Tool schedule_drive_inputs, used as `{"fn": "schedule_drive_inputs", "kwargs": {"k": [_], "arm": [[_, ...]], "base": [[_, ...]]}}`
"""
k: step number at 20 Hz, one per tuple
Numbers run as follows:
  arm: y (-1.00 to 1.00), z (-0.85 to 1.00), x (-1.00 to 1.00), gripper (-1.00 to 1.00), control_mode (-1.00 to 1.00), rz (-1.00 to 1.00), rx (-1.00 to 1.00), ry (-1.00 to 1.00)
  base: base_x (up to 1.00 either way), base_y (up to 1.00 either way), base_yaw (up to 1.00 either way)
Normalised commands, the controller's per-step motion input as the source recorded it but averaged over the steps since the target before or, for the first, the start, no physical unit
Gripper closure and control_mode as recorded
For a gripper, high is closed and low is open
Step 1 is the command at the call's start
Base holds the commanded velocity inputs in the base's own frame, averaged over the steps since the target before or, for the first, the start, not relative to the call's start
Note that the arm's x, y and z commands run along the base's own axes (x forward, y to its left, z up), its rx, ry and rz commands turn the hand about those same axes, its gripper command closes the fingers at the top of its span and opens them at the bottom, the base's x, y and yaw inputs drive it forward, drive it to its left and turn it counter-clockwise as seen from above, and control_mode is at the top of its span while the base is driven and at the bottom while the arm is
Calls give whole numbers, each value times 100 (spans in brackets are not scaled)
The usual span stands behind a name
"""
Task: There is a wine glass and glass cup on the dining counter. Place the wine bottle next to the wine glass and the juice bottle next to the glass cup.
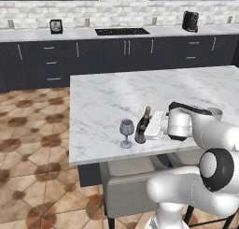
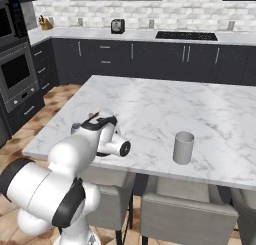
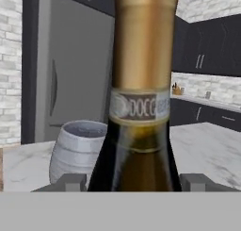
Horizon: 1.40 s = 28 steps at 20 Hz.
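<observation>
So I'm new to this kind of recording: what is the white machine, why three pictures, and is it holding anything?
It's a white robot arm in a rendered kitchen, reaching over a marble dining counter. Two pictures come from cameras behind the arm, on its left and right; the third looks out from the hand itself. On the counter stand a wine glass, right beside it a dark wine bottle, and further off a plain glass cup. The gripper sits at the bottle. In the hand picture the gold-topped neck rises between the two finger tips, so the bottle looks gripped, though I can't see actual contact.
</observation>
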Motion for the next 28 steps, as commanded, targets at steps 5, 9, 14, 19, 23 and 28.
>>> {"fn": "schedule_drive_inputs", "kwargs": {"k": [5,9,14,19,23,28], "arm": [[0,-23,15,100,-100,1,0,0],[-1,-21,17,100,-100,2,0,0],[-5,-16,20,100,-100,3,0,0],[-1,-24,-1,100,-100,3,0,0],[-4,-26,-13,100,-100,1,0,-1],[0,-24,-6,-100,-100,0,0,-3]], "base": [[0,0,0],[0,0,0],[0,0,0],[0,0,0],[0,0,0],[0,0,0]]}}
